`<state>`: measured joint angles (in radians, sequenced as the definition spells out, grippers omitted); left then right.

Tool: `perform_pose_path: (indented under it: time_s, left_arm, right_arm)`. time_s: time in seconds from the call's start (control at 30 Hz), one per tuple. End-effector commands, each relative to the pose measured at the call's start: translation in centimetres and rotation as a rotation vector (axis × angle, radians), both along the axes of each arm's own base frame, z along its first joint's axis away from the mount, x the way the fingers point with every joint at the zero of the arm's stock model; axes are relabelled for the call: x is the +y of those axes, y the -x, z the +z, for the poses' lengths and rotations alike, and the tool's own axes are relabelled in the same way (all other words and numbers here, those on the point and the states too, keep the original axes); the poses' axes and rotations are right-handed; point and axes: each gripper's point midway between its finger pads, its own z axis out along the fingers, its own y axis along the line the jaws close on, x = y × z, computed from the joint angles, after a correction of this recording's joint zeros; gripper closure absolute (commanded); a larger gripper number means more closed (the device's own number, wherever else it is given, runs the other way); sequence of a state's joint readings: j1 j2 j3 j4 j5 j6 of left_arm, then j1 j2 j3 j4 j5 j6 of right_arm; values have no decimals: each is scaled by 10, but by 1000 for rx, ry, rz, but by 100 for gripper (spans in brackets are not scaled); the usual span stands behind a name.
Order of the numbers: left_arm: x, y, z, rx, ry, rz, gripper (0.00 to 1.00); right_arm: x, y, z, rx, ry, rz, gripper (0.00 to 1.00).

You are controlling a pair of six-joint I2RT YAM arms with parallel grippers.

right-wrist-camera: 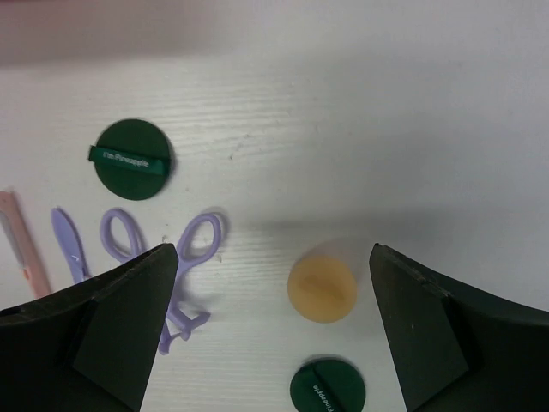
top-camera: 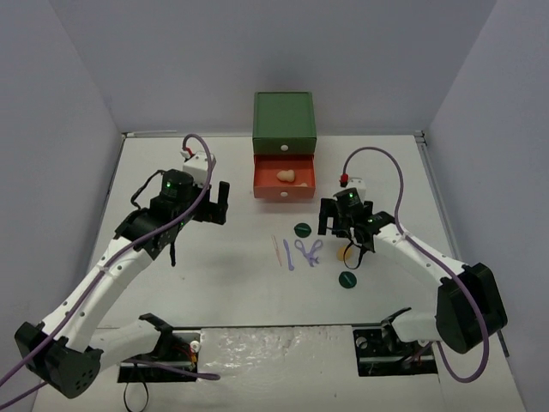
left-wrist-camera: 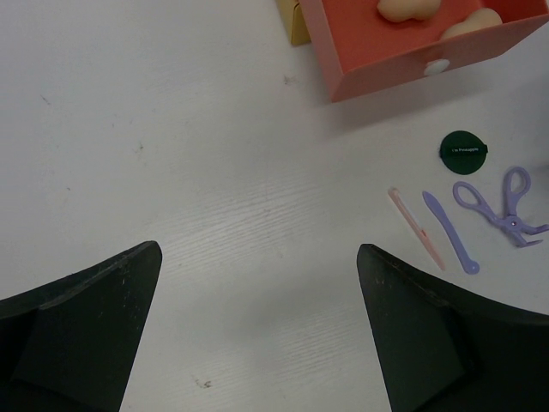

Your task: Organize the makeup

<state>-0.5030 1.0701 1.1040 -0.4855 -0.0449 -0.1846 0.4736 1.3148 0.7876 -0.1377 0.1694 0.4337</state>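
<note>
The right pincer (right-wrist-camera: pixel 273 249) hangs spread over a tan sponge (right-wrist-camera: pixel 322 289) (on the table (right-wrist-camera: pixel 343 103)); left pincer (left-wrist-camera: pixel 259 247) spread too.

A white, wood-grained desk (top-camera: pixel 214 275) lies beneath the left end effector (top-camera: pixel 221 204) and the right end effector (top-camera: pixel 347 230). Beyond them rises a plain lilac-grey back wall (top-camera: pixel 274 51). Matching side walls (top-camera: pixel 51 129) stand outward of each. The light is even and soft, with faint shadows.

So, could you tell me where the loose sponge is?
In the right wrist view, the sponge lies on the table between the right tool's open fingers, beside a green disc.
</note>
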Motion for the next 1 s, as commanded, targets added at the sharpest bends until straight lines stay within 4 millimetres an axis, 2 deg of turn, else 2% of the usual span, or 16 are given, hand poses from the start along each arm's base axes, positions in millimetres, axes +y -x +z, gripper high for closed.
perform_pose_path:
  time_s: [0.0, 0.13, 0.27, 0.3, 0.4, 0.47, 0.57, 0.6, 0.67, 0.73, 0.77, 0.83, 0.9, 0.97]
  left_arm:
    - [19, -1, 32, -147, 1, 64, 3]
    - [24, 2, 31, -153, -9, 76, 3]
    - [24, 3, 31, -150, -13, 72, 3]
    - [25, 3, 31, -148, -13, 72, 3]
    - [26, 3, 31, -146, -13, 76, 3]
    - [27, 3, 30, -145, -16, 78, 3]
    - [28, 4, 31, -147, -16, 81, 3]
    - [29, 4, 31, -148, -15, 82, 3]
    - [30, 3, 30, -147, -14, 87, 3]
    - [31, 2, 29, -145, -18, 90, 3]
    - [32, 2, 29, -144, -19, 93, 3]
    - [33, 1, 27, -139, -22, 98, 3]
    - [34, 0, 26, -137, -23, 103, 3]
    - [35, -1, 24, -133, -23, 108, 3]
  right_arm:
    - [-11, 14, -5, -3, -42, -128, 12]
    - [-22, 25, -16, 15, -23, -171, 16]
    - [-20, 31, -34, 68, -22, -171, 21]
    - [-19, 32, -38, 79, -21, -171, 25]
    - [-22, 31, -44, 72, -10, -185, 43]
    - [-23, 31, -45, 62, -10, -190, 67]
    - [-25, 25, -37, 29, 5, -189, 94]
    - [-26, 23, -33, 14, 11, -189, 100]
    - [-20, 13, -13, -36, 0, -162, 100]
    - [-6, -4, 20, -113, -32, -124, 100]
    - [4, -14, 39, -151, -54, -99, 100]
    - [22, -25, 57, -186, -56, -34, 100]
    - [49, -44, 96, -265, -90, 31, 100]
    - [72, -63, 121, -314, -103, 80, 100]
